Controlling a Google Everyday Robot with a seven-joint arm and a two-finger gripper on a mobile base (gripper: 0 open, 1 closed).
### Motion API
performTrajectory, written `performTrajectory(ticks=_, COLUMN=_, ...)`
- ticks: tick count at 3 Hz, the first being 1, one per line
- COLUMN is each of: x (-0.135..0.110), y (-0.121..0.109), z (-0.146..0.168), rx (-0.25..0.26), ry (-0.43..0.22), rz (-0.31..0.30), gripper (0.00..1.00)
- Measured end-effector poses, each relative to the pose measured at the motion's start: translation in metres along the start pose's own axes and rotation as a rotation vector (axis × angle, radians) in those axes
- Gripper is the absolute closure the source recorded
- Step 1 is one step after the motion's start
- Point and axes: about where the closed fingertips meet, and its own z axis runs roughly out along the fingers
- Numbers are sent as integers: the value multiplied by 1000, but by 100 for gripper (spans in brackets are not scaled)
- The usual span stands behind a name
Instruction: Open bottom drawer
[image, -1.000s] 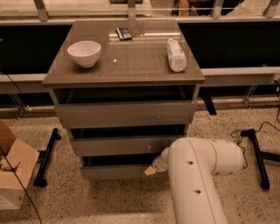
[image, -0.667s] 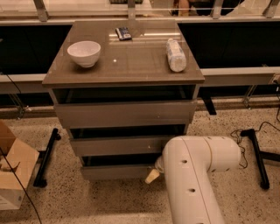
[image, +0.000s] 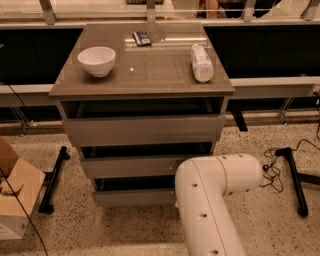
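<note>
Your gripper was hidden behind the white arm (image: 220, 187) at lower centre, against the right end of the bottom drawer (image: 132, 197). You couldn't tell whether it was open or gripping anything.

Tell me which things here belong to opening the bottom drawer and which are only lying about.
For the job: bottom drawer; white arm in front of its right end; tool, hidden behind that arm.
Lying about: bowl, bottle and small dark packet on the cabinet top; top drawer; middle drawer; cardboard box on the floor.
</note>
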Motion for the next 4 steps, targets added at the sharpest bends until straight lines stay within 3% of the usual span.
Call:
performTrajectory(ticks=1, x=-1, y=1, z=-6, rx=0, ry=0, rz=0, gripper=74)
performTrajectory(ticks=2, x=-2, y=1, z=-9, rx=0, ry=0, rz=0, gripper=60)
performTrajectory(ticks=3, x=-2, y=1, z=-11, rx=0, ry=0, rz=0, gripper=29)
performTrajectory(ticks=4, x=-3, y=2, z=-13, rx=0, ry=0, rz=0, gripper=6)
